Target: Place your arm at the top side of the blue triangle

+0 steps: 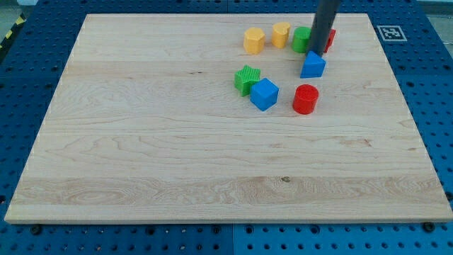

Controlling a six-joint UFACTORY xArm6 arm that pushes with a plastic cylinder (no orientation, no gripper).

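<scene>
The blue triangle (pixel 313 65) lies on the wooden board (pixel 141 142) at the upper right. My tip (pixel 316 52) comes down from the view's top and stands right at the triangle's top edge, touching or nearly touching it. Just behind the rod are a green block (pixel 302 39) on its left and a red block (pixel 330 39) on its right, both partly hidden by the rod.
A yellow hexagon-like block (pixel 254 40) and a yellow block (pixel 281 33) lie left of the green one. A green star (pixel 246 78), a blue cube (pixel 264 93) and a red cylinder (pixel 306 98) sit below. A marker tag (pixel 390 32) is at the board's top right corner.
</scene>
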